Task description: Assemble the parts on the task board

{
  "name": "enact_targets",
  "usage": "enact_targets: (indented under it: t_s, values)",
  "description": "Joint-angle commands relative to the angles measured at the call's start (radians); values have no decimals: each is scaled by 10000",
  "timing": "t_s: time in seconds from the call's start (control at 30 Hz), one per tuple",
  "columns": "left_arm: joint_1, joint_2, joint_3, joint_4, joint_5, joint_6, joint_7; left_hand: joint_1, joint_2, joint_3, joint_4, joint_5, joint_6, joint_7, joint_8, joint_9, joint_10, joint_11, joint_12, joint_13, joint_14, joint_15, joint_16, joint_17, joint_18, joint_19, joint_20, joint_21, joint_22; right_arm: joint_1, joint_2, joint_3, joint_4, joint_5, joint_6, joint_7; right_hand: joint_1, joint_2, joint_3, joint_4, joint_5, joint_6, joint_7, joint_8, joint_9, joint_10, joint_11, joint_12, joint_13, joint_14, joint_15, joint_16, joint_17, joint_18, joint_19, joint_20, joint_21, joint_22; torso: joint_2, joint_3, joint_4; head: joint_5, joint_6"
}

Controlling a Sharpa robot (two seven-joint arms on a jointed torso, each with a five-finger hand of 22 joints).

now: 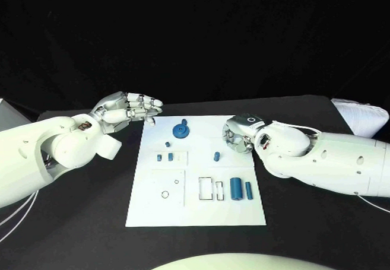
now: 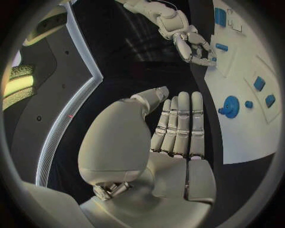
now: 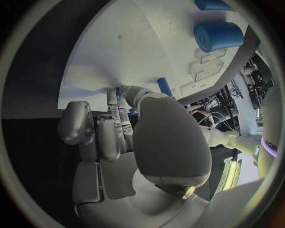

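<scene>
Black table (image 1: 70, 246) all around, matte and dark. Nearest the robot is the front edge of the white task board (image 1: 198, 215), a long plate running away from the robot down the middle of the table.

On the near half of the board there are two blue cylinders (image 1: 236, 186) lying side by side, right next to a couple of outlined rectangular slots (image 1: 206, 188). To the left of those is a small ring outline (image 1: 165, 194). In the right wrist view the fatter cylinder (image 3: 218, 36) shows up big, lying on its side on the white surface.

Mid board: a few small blue pegs (image 1: 170, 156) on the left, and another single blue peg (image 1: 216, 156) further right.

The right hand (image 1: 238, 135) sits at the board's right edge, about level with that peg. Its fingers (image 3: 121, 111) reach down toward the white plate and there's a bit of blue right at their tips, but I can't tell if it's actually gripping anything.

Far end: a blue round gear-like part (image 1: 181, 131) with a knob on top. In the left wrist view it's the blue disc (image 2: 230, 106).

The left hand (image 1: 126, 109) hovers off the board's far left corner, above the table, fingers (image 2: 181, 123) straight and close together, nothing in it. Behind everything it's just black backdrop.
</scene>
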State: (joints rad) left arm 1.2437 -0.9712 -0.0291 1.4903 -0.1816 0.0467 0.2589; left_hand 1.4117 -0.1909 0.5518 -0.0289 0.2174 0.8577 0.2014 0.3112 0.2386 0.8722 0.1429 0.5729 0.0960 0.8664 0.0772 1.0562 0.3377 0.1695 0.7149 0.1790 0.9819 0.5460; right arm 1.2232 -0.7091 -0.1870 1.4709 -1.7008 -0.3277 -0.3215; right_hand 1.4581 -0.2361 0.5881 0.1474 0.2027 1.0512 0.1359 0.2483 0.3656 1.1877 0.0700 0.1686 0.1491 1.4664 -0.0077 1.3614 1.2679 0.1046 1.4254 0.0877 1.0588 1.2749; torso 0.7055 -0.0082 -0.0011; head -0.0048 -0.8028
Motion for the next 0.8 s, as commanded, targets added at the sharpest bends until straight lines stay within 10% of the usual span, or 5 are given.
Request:
enact_targets:
  t_s: [0.03, 0.8]
  values:
    - [11, 10, 9, 32, 77, 125, 109, 39, 88, -78, -5, -22, -66, 16, 66, -14, -48, 23, -41, -8, -61, 22, -44, -9, 138, 55, -18, -62, -7, -111, 60, -69, -27, -25, 356, -56, 64, 250, 168, -178, 56, 234, -56, 156, 80, 330, -87, -9, 33, 348, -119, -35, -90, -124, 84, -49, 146, 97, 0, 1, -12, 2, -10]
    - [9, 20, 9, -8, 74, 93, 124, 76, 90, -104, -17, -16, -83, 23, 74, -22, -109, 40, -77, -35, -79, 33, -75, -26, 136, 63, -15, -101, -33, -147, -177, -62, 258, -169, -1341, -216, -99, 357, 452, -598, 102, 389, -157, 354, 261, 772, -206, -117, 65, 355, -227, -72, -142, -207, 218, -175, 639, 444, -8, 9, -9, 19, 24]
